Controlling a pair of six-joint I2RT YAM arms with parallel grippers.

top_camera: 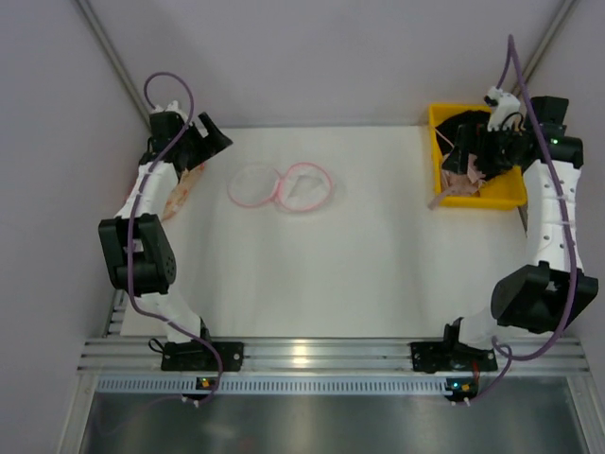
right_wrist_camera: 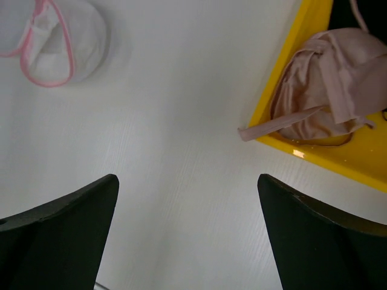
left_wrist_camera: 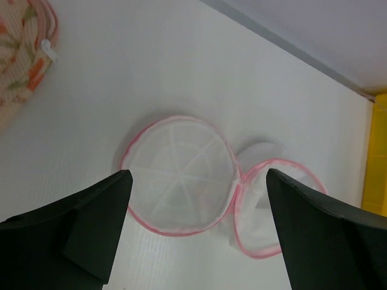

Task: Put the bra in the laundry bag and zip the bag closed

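The laundry bag (top_camera: pixel 281 186) lies unzipped on the table as two joined round mesh halves with pink zip rims. It also shows in the left wrist view (left_wrist_camera: pixel 178 175) and the right wrist view (right_wrist_camera: pixel 60 42). The pale pink bra (top_camera: pixel 461 180) lies crumpled in the yellow bin, one strap hanging over the rim; it shows clearly in the right wrist view (right_wrist_camera: pixel 329 84). My left gripper (top_camera: pixel 210 142) (left_wrist_camera: pixel 198 181) is open and empty, above and left of the bag. My right gripper (top_camera: pixel 477 156) (right_wrist_camera: pixel 187 181) is open and empty, over the bin's left edge.
The yellow plastic bin (top_camera: pixel 515 194) (right_wrist_camera: pixel 338 160) stands at the back right and also holds a black garment (top_camera: pixel 468 128). A peach patterned oval fabric piece (top_camera: pixel 184 189) (left_wrist_camera: pixel 21 54) lies at the table's left edge, under the left arm.
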